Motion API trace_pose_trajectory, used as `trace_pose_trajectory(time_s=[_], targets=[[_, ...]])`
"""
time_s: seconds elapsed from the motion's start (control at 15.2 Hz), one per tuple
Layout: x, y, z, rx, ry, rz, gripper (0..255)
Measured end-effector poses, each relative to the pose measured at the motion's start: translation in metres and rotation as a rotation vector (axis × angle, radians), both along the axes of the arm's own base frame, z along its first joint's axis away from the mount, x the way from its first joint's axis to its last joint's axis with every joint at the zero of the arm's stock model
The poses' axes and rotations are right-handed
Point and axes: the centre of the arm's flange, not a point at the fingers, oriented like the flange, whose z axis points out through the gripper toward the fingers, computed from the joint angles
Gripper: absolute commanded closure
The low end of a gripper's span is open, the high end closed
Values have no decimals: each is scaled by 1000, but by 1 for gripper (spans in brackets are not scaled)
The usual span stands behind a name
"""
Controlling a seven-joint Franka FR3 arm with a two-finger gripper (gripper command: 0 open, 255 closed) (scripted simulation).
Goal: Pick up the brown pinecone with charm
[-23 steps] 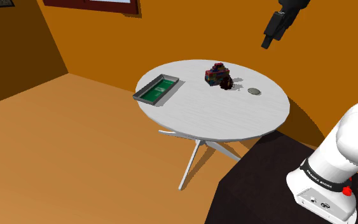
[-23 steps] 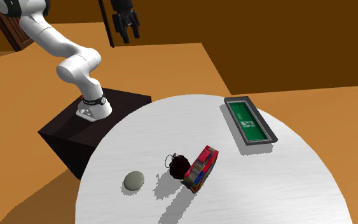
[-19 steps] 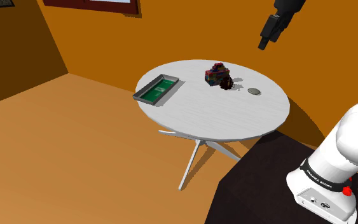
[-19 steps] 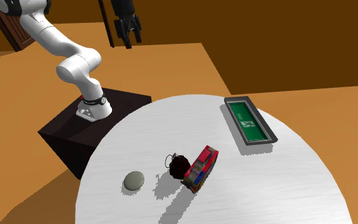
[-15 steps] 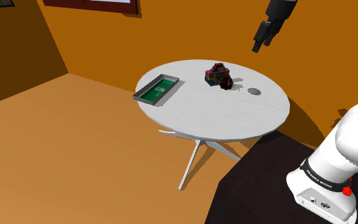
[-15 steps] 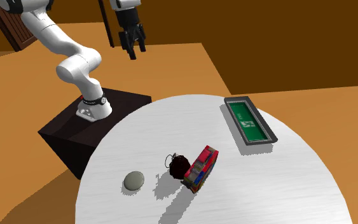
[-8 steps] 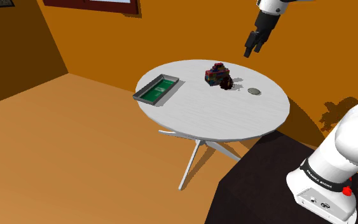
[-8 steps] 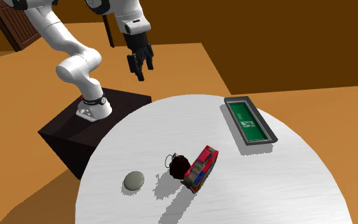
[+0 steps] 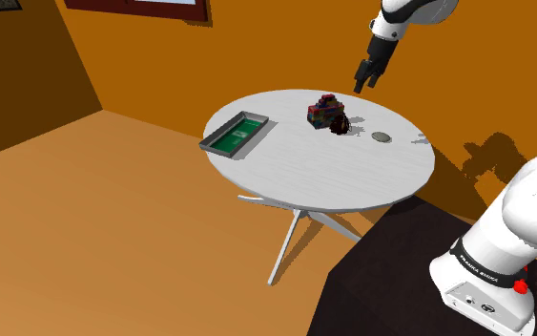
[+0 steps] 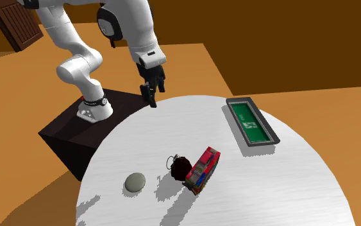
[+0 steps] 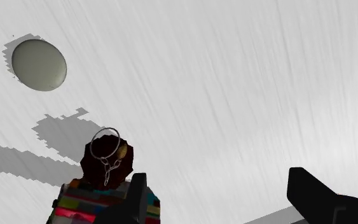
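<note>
The tabletop (image 9: 323, 170) is round and white with a faint brushed grain, on a thin white leg with splayed feet. On it lies the pinecone (image 11: 107, 162) — a small, roundish lump, very dark brown, nearly black in its shaded parts, with one lighter brown patch at its edge. A thin metal ring and a short chain, the charm, lie across its top. The scales cannot be made out.

The pinecone rests against the end of a small box (image 10: 202, 169) covered in blocks of red, blue, green and pink. It sits between that box and a flat, smooth grey disc (image 10: 134, 182), which lies apart from it on bare tabletop. Well apart from these, near the tabletop's far rim in the second exterior view, is a shallow rectangular tray (image 10: 252, 122) with dark grey walls and a green floor.

The jaws are open — the two black fingers (image 11: 317, 194) stand wide apart with nothing between them. They hang above the tabletop near the edge by the stand (image 10: 63, 138), clear of the surface. In the wrist view the pinecone lies just beyond one fingertip, outside the gap and untouched.
</note>
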Motion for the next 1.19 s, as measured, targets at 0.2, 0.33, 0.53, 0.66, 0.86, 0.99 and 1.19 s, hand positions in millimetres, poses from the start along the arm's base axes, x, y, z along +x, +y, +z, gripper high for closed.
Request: trace_pose_trajectory(time_s=[0.2, 0.33, 0.53, 0.66, 0.86, 0.99, 1.19], targets=[[17, -24, -24, 21, 9, -2, 0], [36, -42, -41, 33, 16, -3, 0], [59, -67, -66, 53, 25, -4, 0], [74, -82, -80, 66, 31, -5, 0], [98, -107, -110, 86, 40, -7, 0], [116, -122, -128, 99, 46, -8, 0], [129, -140, -148, 114, 53, -9, 0]])
